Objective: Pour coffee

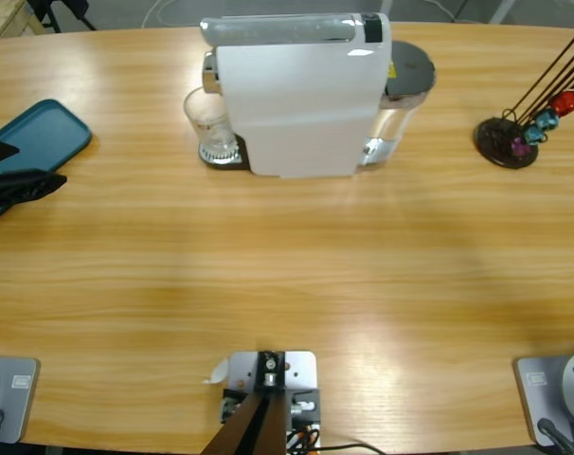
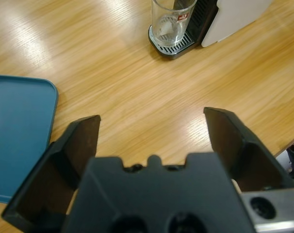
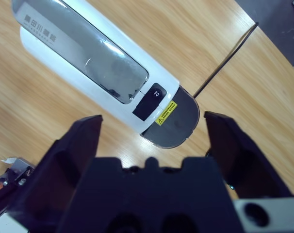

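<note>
Two grippers are out over the surface [image 1: 287, 284], and both stand spread wide with nothing between the jaws. The left gripper [image 2: 152, 131] hangs at the left edge of the high view, just beside the blue tray [image 1: 36, 142], and looks across bare wood toward the glass [image 2: 172, 22]. The right gripper [image 3: 152, 131] hovers above the coffee machine [image 1: 301, 95], looking down on its lid and the black button [image 3: 151, 101] near the rear end.

That machine sits in the upper middle of the high view. Its long axis runs left to right across the frame, with the spout end pointing left, over the glass, and the grey water tank [image 1: 407, 71] at the right. The glass stands upright on the drip grate [image 2: 171, 47], and it looks empty. A black capsule stand [image 1: 514, 133] sits well apart at the upper right.

My guess is that the step in hand is starting the brew. To do it well, the right gripper should come straight down on the button with one fingertip and press squarely, not sideways, so the machine does not slide from over the glass. The left gripper had better stay clear of the glass.
</note>
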You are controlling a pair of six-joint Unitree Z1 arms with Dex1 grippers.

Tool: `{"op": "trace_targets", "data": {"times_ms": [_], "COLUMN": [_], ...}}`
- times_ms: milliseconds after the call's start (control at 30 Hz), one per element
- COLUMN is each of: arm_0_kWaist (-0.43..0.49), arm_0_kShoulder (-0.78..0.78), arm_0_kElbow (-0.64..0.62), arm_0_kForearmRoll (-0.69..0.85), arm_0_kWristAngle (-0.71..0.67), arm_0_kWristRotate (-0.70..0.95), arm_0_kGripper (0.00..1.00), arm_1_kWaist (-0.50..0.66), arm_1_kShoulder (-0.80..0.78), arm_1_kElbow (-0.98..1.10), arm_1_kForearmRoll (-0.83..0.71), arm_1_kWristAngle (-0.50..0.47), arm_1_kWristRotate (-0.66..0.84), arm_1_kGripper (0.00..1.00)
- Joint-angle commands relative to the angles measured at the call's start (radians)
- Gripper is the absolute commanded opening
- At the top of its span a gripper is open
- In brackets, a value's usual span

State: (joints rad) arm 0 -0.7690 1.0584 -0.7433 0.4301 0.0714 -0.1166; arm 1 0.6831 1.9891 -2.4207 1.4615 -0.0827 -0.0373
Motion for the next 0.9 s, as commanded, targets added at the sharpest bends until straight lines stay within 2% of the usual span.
{"op": "trace_targets", "data": {"times_ms": [33,233,267,300,333,367,900], "arm_0_kWaist": [-0.006,-0.006,-0.006,-0.006,-0.006,-0.006,-0.006], "arm_0_kShoulder": [0.000,0.001,0.002,0.002,0.002,0.001,0.002], "arm_0_kElbow": [0.042,0.042,0.042,0.042,0.042,0.042,0.044], "arm_0_kForearmRoll": [-0.011,-0.011,-0.011,-0.011,-0.011,-0.011,-0.010], "arm_0_kWristAngle": [0.004,0.004,0.004,0.004,0.004,0.004,0.005], "arm_0_kWristRotate": [-0.003,-0.003,-0.003,-0.003,-0.003,-0.003,-0.003], "arm_0_kGripper": [0.945,0.945,0.944,0.944,0.945,0.945,0.941], "arm_1_kWaist": [-0.017,-0.022,-0.022,-0.022,-0.028,-0.040,-0.061], "arm_1_kShoulder": [0.015,0.020,0.020,0.021,0.027,0.036,0.147], "arm_1_kElbow": [0.025,0.018,0.018,0.014,0.003,-0.013,-0.068], "arm_1_kForearmRoll": [0.016,0.019,0.019,0.018,0.017,0.019,0.054], "arm_1_kWristAngle": [0.011,0.014,0.016,0.025,0.047,0.073,0.101], "arm_1_kWristRotate": [0.028,0.033,0.034,0.032,0.022,0.016,-0.018], "arm_1_kGripper": [0.991,0.981,0.902,0.686,0.273,0.000,0.000]}}
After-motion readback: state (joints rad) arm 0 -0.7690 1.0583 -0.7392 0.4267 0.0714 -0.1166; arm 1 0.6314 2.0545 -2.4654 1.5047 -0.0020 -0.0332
